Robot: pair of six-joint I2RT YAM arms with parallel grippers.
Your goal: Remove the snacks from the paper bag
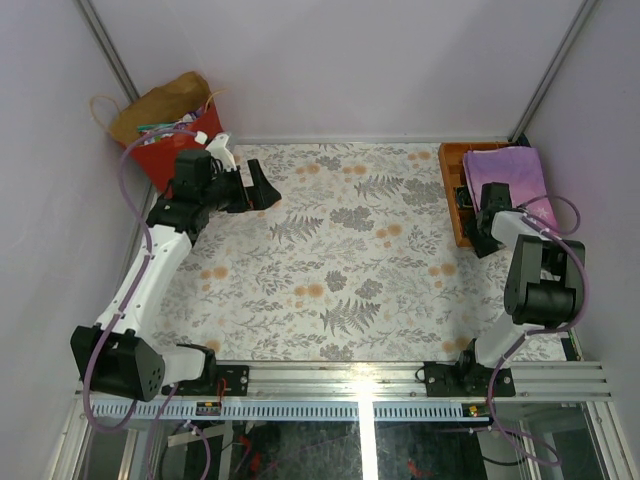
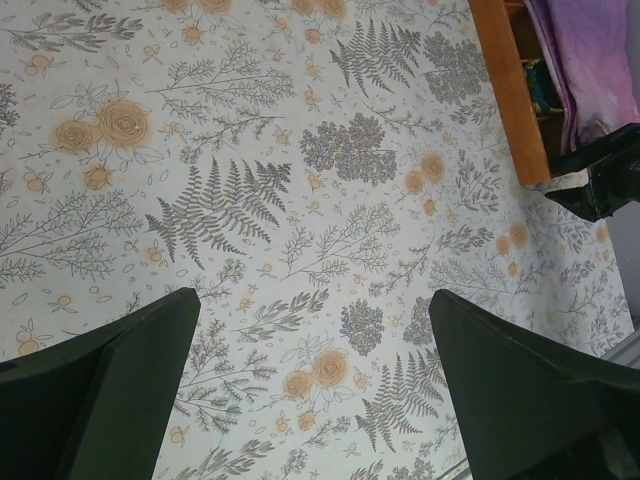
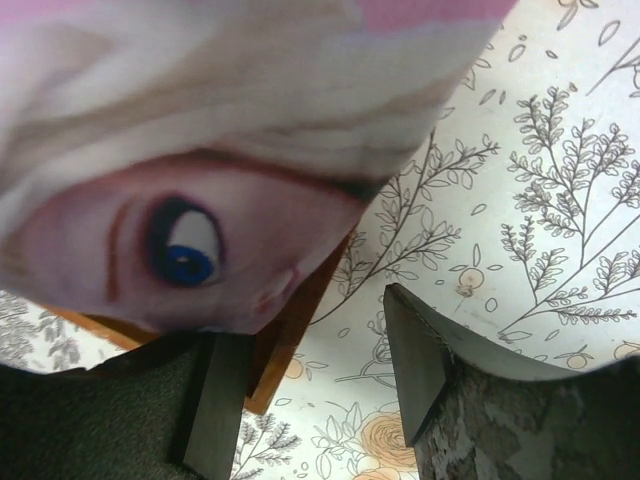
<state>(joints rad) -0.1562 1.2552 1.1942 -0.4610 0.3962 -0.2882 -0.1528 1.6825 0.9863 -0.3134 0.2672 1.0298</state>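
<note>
Starting at the far-left corner of the tabletop (image 1: pixel 340 260): the paper bag (image 1: pixel 160 165) stands there, mouth open upward. The snacks (image 1: pixel 168 128) peek out at its rim, teal & white tops showing, rest hidden. Packets look glossy, so prob. light, crinkly & slippery. I'd pinch a sealed top edge or a corner, not the puffed belly. Bag is soft paper and may tip if tugged sideways.

My left end effector (image 2: pixel 312 300) hovers just beside the bag, jaws at full spread, nothing in them, facing across the tabletop. Mid tabletop gives plenty of open room for drop-offs.

Far-right corner: orange tray (image 1: pixel 450 190) w/ a flat purple item (image 1: pixel 515 175). My right end effector (image 3: pixel 308 315) sits at the tray's rim, jaws part-way apart, clamping nothing I can see.
</note>
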